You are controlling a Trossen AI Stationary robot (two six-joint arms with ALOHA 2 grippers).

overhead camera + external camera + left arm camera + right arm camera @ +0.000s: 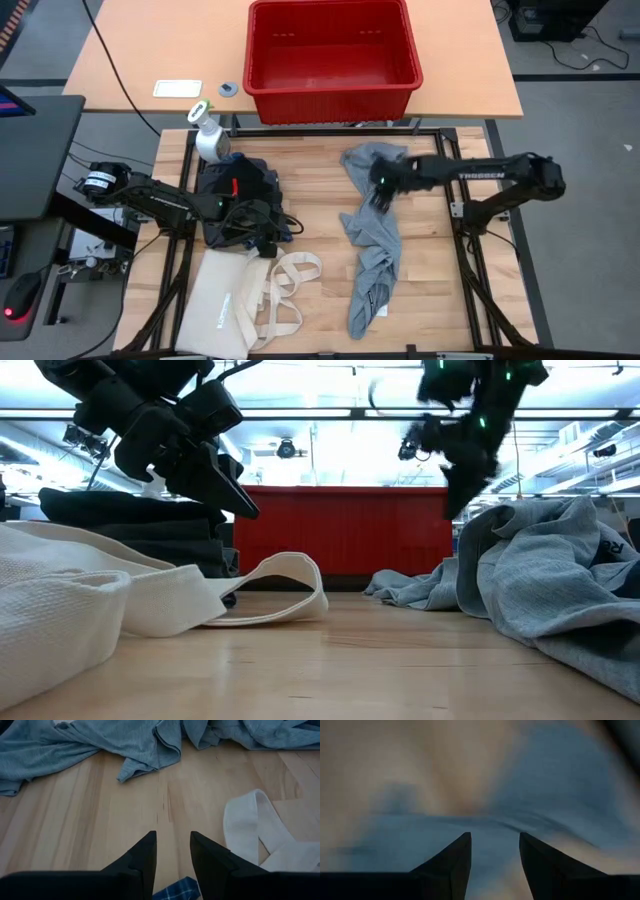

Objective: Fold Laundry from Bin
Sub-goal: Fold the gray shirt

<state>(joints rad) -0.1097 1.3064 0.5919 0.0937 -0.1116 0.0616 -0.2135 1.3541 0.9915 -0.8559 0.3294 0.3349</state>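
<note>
The red bin stands on the far table; in the low view the bin shows behind the cloth. A light grey garment lies crumpled along the table's right half. A dark laundry pile sits at the left, with a bit of blue plaid shirt at its edge. My left gripper hovers open over that edge, pointing toward the grey garment. My right gripper hangs open above the grey garment's far part, with nothing between its fingers.
A cream tote bag lies at the near left, its long handles looped toward the middle. A white spray bottle stands at the far left corner. Bare wood shows between the dark pile and the grey garment.
</note>
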